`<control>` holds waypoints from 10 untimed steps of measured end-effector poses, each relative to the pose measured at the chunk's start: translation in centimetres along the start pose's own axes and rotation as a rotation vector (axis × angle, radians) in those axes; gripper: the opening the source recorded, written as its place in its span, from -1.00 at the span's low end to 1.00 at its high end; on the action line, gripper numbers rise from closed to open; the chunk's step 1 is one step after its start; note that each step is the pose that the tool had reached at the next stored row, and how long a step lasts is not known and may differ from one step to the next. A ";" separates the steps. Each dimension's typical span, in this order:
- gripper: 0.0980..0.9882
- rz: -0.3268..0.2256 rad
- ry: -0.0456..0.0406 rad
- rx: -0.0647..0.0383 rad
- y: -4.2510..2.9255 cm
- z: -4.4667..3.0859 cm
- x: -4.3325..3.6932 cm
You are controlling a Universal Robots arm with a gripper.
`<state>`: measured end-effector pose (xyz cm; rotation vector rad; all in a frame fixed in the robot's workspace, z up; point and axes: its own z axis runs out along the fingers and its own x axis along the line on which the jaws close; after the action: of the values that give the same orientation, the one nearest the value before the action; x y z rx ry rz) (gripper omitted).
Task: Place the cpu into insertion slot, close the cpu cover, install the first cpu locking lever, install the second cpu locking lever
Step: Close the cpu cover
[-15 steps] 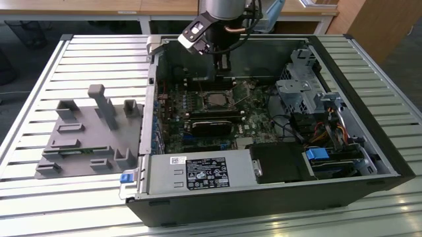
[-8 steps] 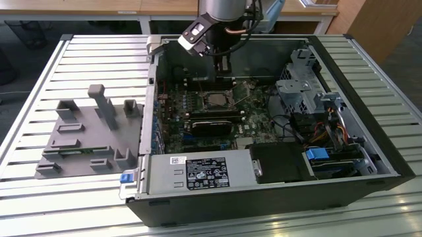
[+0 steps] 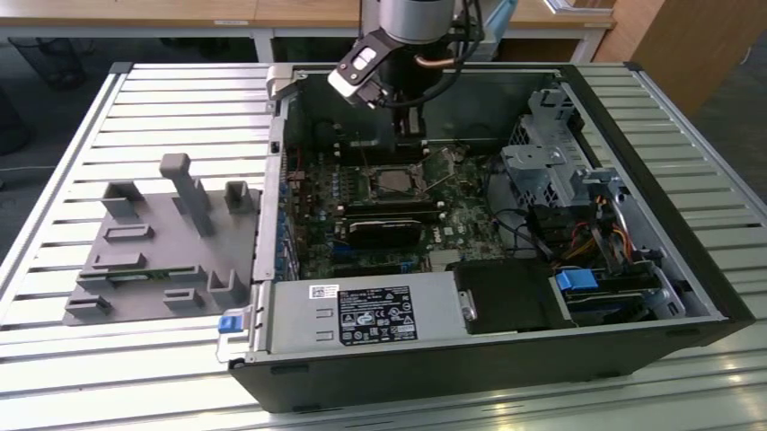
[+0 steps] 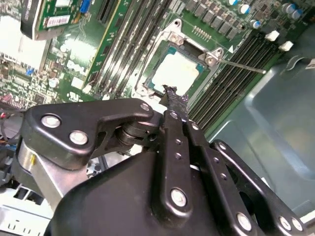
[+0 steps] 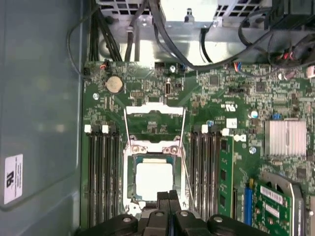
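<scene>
A blocky grey plastic fixture (image 3: 150,247) lies on the ribbed silver metal surface (image 3: 180,99), beside the open black metal computer case (image 3: 480,373). Inside, the flat, dull silver square cpu (image 5: 152,179) sits in its socket, with the thin silvery cpu cover (image 5: 147,147) open. The black jaws, pressed together, hang at the socket's edge.

Computer case (image 3: 480,377): open on slatted surface (image 3: 180,90)
Grey fixture (image 3: 156,242): beside it, exterior view's left
Coin battery (image 5: 114,83): on green board (image 5: 231,93)
</scene>
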<state>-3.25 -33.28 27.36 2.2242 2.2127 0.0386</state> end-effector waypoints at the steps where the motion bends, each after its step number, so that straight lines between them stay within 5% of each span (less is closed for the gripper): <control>1: -0.98 -0.004 0.0002 0.000 0.20 0.04 0.00; 10: -0.98 -0.020 0.0004 0.000 1.31 0.38 0.37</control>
<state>-1.93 -32.92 27.01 2.2021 2.2350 0.0386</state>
